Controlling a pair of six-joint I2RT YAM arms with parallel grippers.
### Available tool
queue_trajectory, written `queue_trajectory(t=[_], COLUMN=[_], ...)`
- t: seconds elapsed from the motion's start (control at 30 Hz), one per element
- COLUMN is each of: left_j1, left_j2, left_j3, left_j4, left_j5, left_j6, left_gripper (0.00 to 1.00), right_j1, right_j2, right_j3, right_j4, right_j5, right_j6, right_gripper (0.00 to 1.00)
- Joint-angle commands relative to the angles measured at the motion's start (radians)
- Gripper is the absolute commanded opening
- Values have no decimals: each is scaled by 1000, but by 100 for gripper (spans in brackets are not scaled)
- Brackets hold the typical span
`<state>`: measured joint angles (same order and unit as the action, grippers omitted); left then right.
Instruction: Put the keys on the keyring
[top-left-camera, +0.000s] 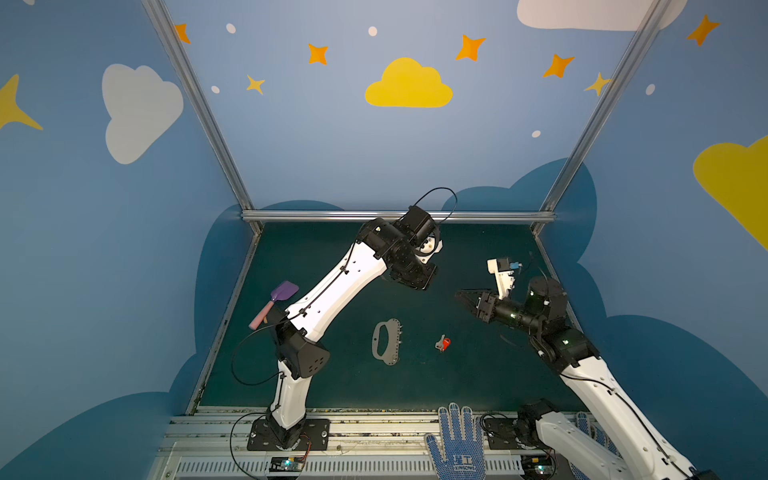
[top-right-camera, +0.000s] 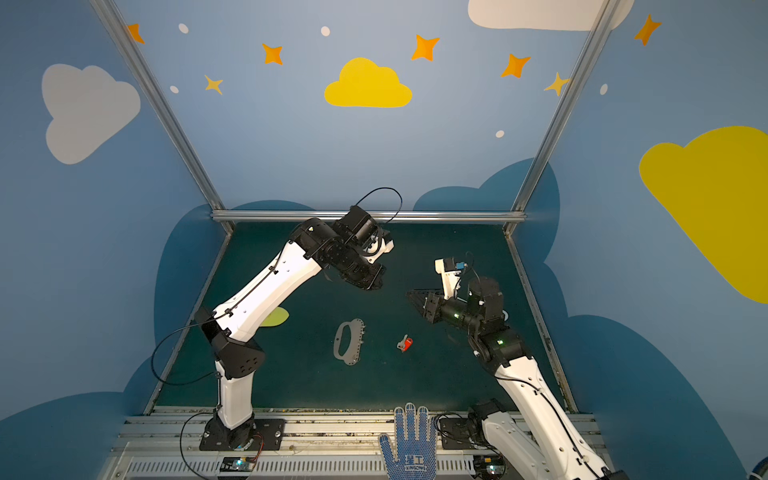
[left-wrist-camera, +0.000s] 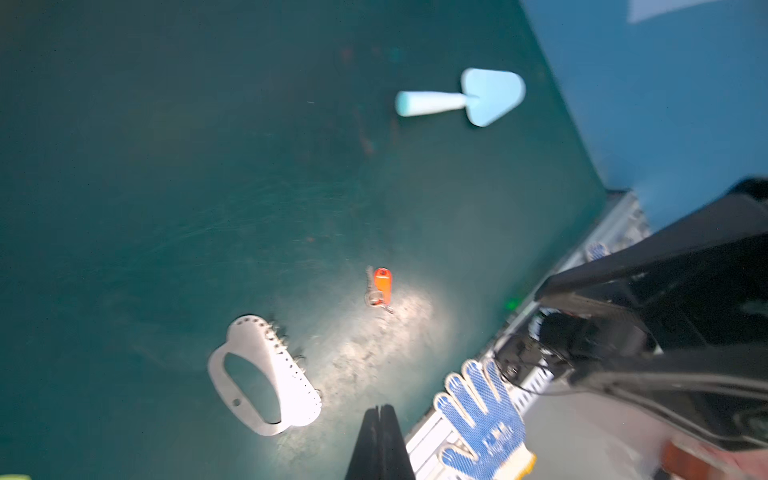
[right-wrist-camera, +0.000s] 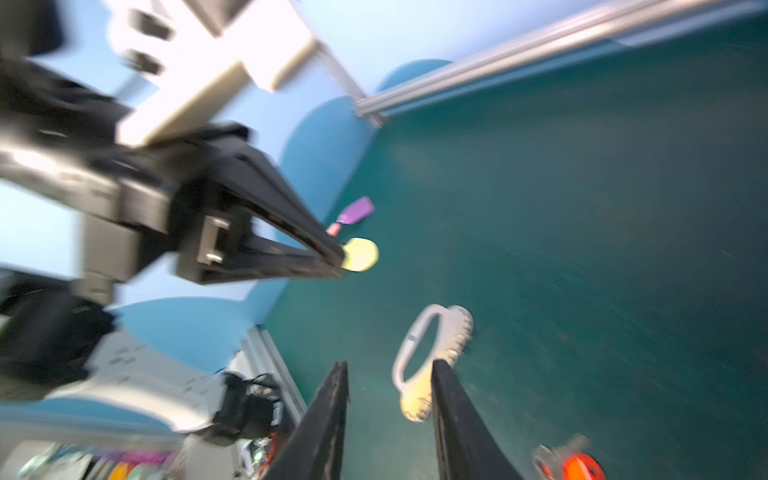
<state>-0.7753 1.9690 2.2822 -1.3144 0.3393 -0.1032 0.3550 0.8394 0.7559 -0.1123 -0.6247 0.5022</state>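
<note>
Near the middle of the green surface (top-left-camera: 332, 390), a little toward its front edge, the keyring (top-left-camera: 387, 343) lies flat, its scalloped row of holes turned toward the right edge; the keys (top-left-camera: 443, 344) lie on that same side, near the keyring but apart from it, the red-orange tag beside the small silvery key; neither gripper touches either of them. Toward the back edge the left gripper (left-wrist-camera: 378, 415) is held above the surface; in the left wrist view its fingers are pressed together with nothing between them. Closer to the right edge the right gripper (right-wrist-camera: 388, 368) is also held above the surface and points toward the left edge; its jaws stand apart and empty, and part of the keyring shows beyond the gap in the blurred right wrist view. A purple shovel (top-left-camera: 278, 301) lies by the left edge, partly under the left arm; a yellow-green shovel (top-right-camera: 276, 318) peeks out beneath that arm; a light blue shovel (left-wrist-camera: 469, 97) lies close to an edge by the blue wall; a blue dotted glove (top-left-camera: 457, 444) rests on the rail past the front edge.
</note>
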Motion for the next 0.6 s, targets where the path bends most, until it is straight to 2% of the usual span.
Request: queue_trajectory(t=[0.0, 0.1, 0.13, 0.17, 0.2, 0.23, 0.33, 0.4, 0.57], left_j1=[-4, 1, 4, 5, 4, 5, 4, -6, -84], left_j2=[-65, -123, -137, -148, -154, -151, -103, -49, 82], left_j3=[-23, -133, -174, -223, -265, -306, -405, -455, -434], left_j4=[-14, 77, 111, 146, 176, 203, 282, 334, 376], left_j5=[98, -34, -51, -56, -51, -38, 14, 66, 14], left_j6=[71, 8, -13, -38, -63, -94, -227, -303, -393], left_gripper=[4, 7, 16, 30, 37, 39, 42, 41, 43], right_j1=[-3, -5, -6, -8, -10, -10, -20, -28, -37], right_j2=[12, 12, 12, 7, -3, -20, -84, -135, -246], right_j3=[15, 37, 44, 48, 42, 30, -16, -56, -135], right_j4=[95, -2, -45, -96, -132, -171, -296, -345, -463], right_j5=[-125, -29, 3, 52, 101, 172, 357, 414, 556], right_j6=[18, -20, -29, -32, -36, -29, -17, 1, 53], right_gripper=[40, 39, 39, 39, 39, 39, 40, 41, 42])
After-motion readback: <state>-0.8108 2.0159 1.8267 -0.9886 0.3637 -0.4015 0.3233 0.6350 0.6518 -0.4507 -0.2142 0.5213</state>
